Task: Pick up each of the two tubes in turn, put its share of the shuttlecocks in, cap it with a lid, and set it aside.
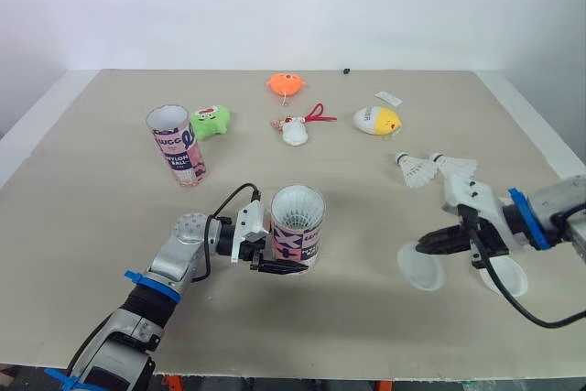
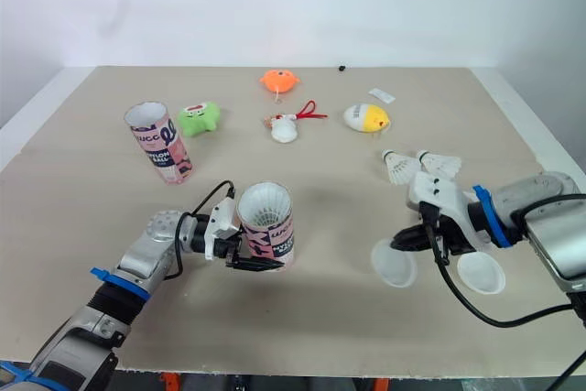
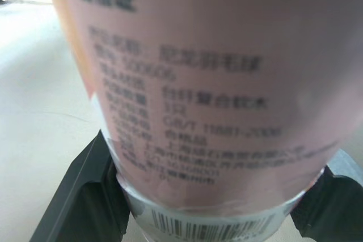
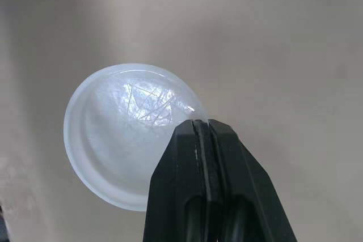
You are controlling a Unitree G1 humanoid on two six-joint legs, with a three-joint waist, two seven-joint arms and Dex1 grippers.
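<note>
My left gripper (image 1: 286, 246) is shut on a pink printed tube (image 1: 296, 226), holding it upright on the table so its open mouth faces up; white shuttlecock feathers show inside. In the left wrist view the fingers (image 3: 85, 196) clamp the tube's lower end (image 3: 210, 111). A second pink tube (image 1: 176, 146) stands open at the left. My right gripper (image 1: 430, 246) is shut on the rim of a clear lid (image 4: 119, 134), low over the table. Another clear lid (image 1: 506, 278) lies beside it. Two shuttlecocks (image 1: 417, 169) (image 1: 455, 165) lie just beyond the right gripper.
Small toys sit at the back: an orange plush (image 1: 287, 83), a green plush (image 1: 210, 121), a white-and-red toy (image 1: 295, 128) and a yellow-and-white toy (image 1: 377, 120). A white tag (image 1: 388, 97) lies near them. The table's front edge (image 1: 293, 374) is close to both arms.
</note>
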